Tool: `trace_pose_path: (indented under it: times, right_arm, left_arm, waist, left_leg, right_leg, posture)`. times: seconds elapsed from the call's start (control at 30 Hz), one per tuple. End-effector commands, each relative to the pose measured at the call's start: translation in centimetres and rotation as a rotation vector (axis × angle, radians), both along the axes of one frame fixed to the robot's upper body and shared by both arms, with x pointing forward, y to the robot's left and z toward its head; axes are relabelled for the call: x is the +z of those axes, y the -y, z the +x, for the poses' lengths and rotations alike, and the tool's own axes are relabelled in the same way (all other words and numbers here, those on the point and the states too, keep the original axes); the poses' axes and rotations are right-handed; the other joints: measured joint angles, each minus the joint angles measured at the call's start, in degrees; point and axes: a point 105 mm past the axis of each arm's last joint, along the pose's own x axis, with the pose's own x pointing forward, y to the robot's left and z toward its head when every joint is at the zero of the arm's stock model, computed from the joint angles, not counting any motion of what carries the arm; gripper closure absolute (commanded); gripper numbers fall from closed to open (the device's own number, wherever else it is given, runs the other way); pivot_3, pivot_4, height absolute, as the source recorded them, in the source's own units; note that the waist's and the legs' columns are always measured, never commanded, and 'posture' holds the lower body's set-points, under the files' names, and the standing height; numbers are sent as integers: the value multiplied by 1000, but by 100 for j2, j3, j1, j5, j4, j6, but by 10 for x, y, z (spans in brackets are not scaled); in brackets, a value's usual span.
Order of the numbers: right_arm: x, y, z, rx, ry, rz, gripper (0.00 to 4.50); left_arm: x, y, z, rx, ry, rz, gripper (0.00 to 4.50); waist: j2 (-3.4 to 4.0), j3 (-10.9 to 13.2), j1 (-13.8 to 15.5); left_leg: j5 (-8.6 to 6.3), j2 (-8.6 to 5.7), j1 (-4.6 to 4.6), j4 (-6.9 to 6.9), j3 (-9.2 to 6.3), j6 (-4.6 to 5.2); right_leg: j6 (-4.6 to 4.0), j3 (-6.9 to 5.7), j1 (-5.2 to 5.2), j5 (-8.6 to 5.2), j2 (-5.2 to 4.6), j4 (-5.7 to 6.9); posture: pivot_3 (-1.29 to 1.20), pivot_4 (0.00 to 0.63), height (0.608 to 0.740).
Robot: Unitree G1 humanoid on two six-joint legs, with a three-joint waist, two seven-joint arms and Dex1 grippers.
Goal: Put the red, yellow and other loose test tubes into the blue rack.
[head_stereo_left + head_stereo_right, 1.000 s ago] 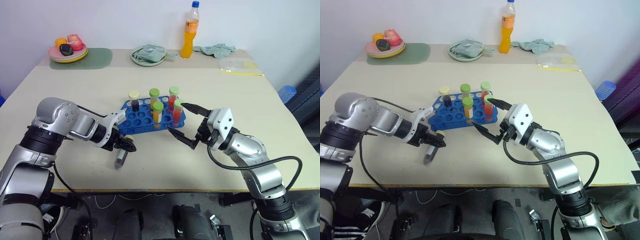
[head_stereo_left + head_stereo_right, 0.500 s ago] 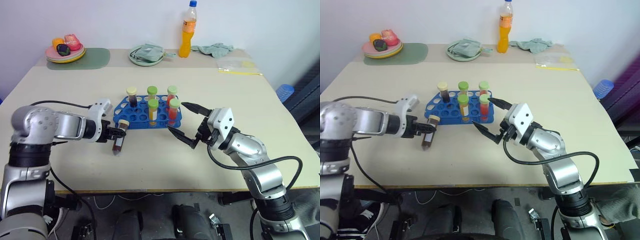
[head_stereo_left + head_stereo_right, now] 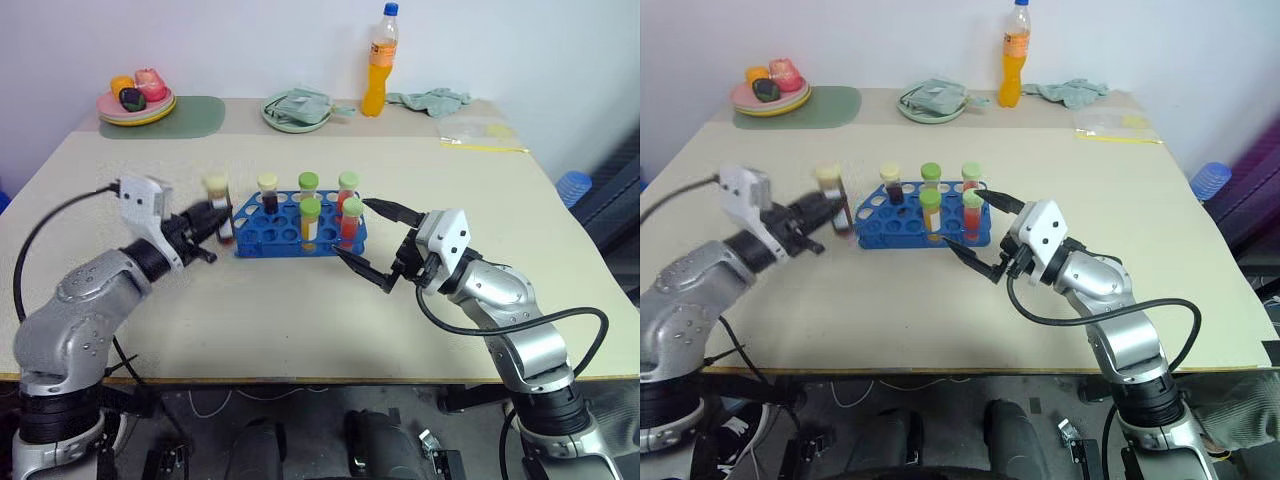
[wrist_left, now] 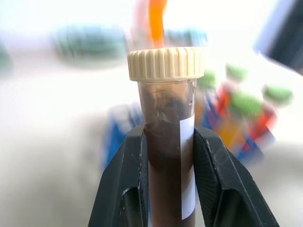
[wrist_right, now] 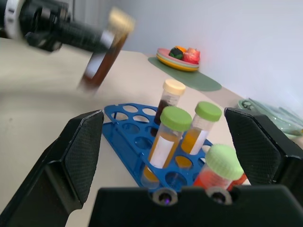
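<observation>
The blue rack [image 3: 285, 238] stands mid-table with several capped tubes in it: a cream-capped dark one [image 3: 268, 192] and green-capped yellow, orange and red ones [image 3: 310, 218]. My left gripper [image 3: 214, 226] is shut on a cream-capped test tube [image 3: 221, 210] of dark brown liquid. It holds the tube roughly upright in the air just left of the rack's left end. In the left wrist view both fingers [image 4: 128, 175] clamp the tube [image 4: 165, 156] below its cap. My right gripper [image 3: 351, 228] is open and empty at the rack's right end.
At the back of the table are an orange drink bottle [image 3: 378, 60], a plate of food [image 3: 136, 100] on a green mat [image 3: 192, 116], a green plate with a cloth [image 3: 296, 108], another cloth [image 3: 430, 98] and a plastic bag [image 3: 482, 134].
My left gripper has lifted the dark tube off the table, turned it upright and carried it up beside the rack's left end. The right arm stayed put.
</observation>
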Motion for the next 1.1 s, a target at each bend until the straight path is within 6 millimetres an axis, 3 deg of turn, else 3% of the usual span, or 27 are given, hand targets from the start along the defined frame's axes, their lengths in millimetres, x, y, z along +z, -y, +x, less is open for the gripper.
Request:
trace_pose_path:
  times: [0.03,0.2,0.47,0.67,0.83,1.1]
  right_arm:
    - [9,0,-2,11,41,11,0]
    - [3,8,-8,16,1,1,0]
    - [-4,14,-21,47,-57,-24,0]
    - [-2,15,-19,28,-49,-27,0]
    - [1,16,-17,13,-36,-34,0]
    - [2,16,-16,1,-31,-34,0]
  left_arm:
    - [7,10,0,-21,247,81,3756]
    - [-2,18,7,-59,408,92,3756]
    - [-28,25,20,-57,483,104,3756]
    - [-49,36,32,-58,432,52,3756]
    - [-63,46,29,-97,378,28,3756]
    - [-67,50,26,-72,350,-19,3756]
  waist:
    - [0,0,1]
    - [-1,-1,14]
    - [-3,-2,-11]
    - [-3,-3,0]
    - [-4,-3,3]
    - [-3,-5,-1]
  left_leg:
    - [0,0,-1,0,1,0]
    - [-1,1,-4,2,0,3]
    - [-5,3,-7,7,0,11]
    - [-5,6,-6,7,-1,12]
    - [-6,5,-9,8,-2,13]
    - [-7,7,-5,9,-3,15]
  right_leg:
    - [0,0,0,0,1,-1]
    - [2,-1,0,1,3,-1]
    - [24,-1,0,13,5,-4]
    - [28,-1,0,15,10,-2]
    - [29,-1,1,16,10,-3]
    - [30,-1,1,16,11,1]
  posture:
    - [0,150,740]
    - [0,150,740]
    - [0,150,740]
    - [0,150,740]
    - [0,150,740]
    - [0,150,740]
